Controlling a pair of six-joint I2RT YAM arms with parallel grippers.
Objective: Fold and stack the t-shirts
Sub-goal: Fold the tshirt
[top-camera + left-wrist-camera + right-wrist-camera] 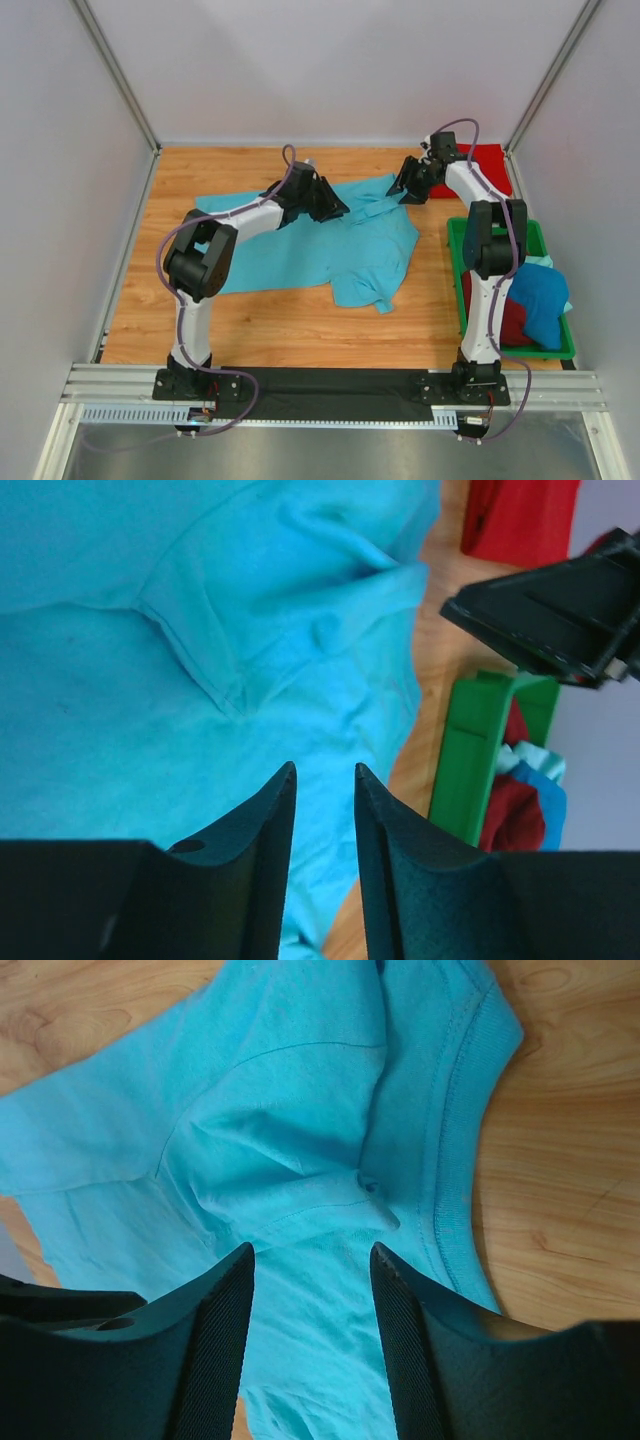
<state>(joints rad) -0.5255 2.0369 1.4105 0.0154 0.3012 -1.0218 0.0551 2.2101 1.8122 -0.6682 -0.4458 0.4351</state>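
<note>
Turquoise t-shirt (330, 250) lies spread out, rumpled, on the wooden table (250, 320), about mid-table and reaching toward the far right. Its far right part is bunched and folded over.

My left gripper (324, 770) is over the far middle of that shirt. The jaws stand a narrow gap apart with no cloth between them. A sleeve seam and some wrinkles show just beyond my fingertips.

My right gripper (312, 1250) is at the shirt's far right end, by the ribbed collar (450, 1160). The jaws are parted wider than the left ones and grip nothing. A small raised fold of cloth ends just ahead of the gap. I can't tell if the tips touch the fabric. Bare wood shows to the right of the collar.

Bright red t-shirt (490, 160) lies flat in the far right corner, behind my right arm and apart from the turquoise one.

Green tray (458, 270) sits at the right edge, near side. It holds a dark red shirt (515, 320) with a deeper blue shirt (540, 295) piled on it, both crumpled.
</note>
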